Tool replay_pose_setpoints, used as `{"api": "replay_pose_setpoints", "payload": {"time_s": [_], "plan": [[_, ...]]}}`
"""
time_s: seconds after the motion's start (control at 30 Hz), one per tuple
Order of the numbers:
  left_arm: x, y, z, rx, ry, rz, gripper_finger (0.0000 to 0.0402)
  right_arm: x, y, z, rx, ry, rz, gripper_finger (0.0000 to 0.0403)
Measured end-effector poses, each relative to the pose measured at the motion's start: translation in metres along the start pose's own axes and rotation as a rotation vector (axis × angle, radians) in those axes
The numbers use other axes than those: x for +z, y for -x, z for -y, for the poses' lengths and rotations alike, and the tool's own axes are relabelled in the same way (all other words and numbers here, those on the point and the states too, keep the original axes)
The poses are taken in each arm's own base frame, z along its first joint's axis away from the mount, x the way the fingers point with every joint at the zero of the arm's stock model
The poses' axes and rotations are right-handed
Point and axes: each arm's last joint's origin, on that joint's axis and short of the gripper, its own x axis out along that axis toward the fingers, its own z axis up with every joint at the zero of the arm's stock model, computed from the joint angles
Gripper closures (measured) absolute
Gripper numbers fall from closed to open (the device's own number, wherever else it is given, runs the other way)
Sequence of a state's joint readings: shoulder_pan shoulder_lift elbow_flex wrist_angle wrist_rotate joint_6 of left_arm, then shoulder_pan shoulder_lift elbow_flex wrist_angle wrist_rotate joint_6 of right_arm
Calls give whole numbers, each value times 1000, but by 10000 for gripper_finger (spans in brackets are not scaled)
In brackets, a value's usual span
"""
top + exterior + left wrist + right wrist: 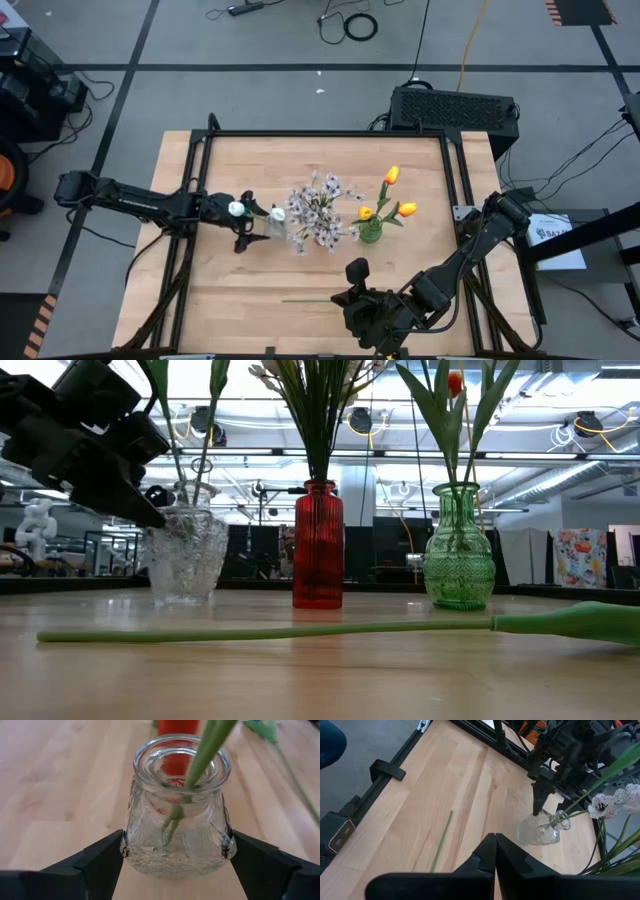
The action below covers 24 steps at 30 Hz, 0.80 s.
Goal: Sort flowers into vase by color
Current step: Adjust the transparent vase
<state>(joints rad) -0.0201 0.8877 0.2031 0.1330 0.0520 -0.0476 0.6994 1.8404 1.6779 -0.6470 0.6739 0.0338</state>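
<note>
The left gripper [172, 865] is straddling the clear vase [177, 815] with fingers wide, risking tipping it and its stems, while the right gripper [494, 851] is sitting shut.

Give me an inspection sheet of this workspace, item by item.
Surface: wooden table, black frame rails along the edges.
Job's things: clear vase with stems; red vase with pale blossoms; green vase with orange tulips; one loose stem lying flat.
Clutter: nothing seen.
Grippers: left gripper open, fingers either side of the clear vase; right gripper shut, empty, over the table's front.
Cables: loose on the floor.
Surroundings: black box behind the table.
</note>
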Motion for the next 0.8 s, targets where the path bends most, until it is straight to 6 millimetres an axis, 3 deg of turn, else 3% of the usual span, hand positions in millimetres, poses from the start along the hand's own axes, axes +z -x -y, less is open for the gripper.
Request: {"api": "replay_pose_setpoints", "payload": {"time_s": [0.8], "plan": [[-7, 7, 9, -33, 2, -73, 72, 0, 0, 0, 0, -2, -2, 403]]}}
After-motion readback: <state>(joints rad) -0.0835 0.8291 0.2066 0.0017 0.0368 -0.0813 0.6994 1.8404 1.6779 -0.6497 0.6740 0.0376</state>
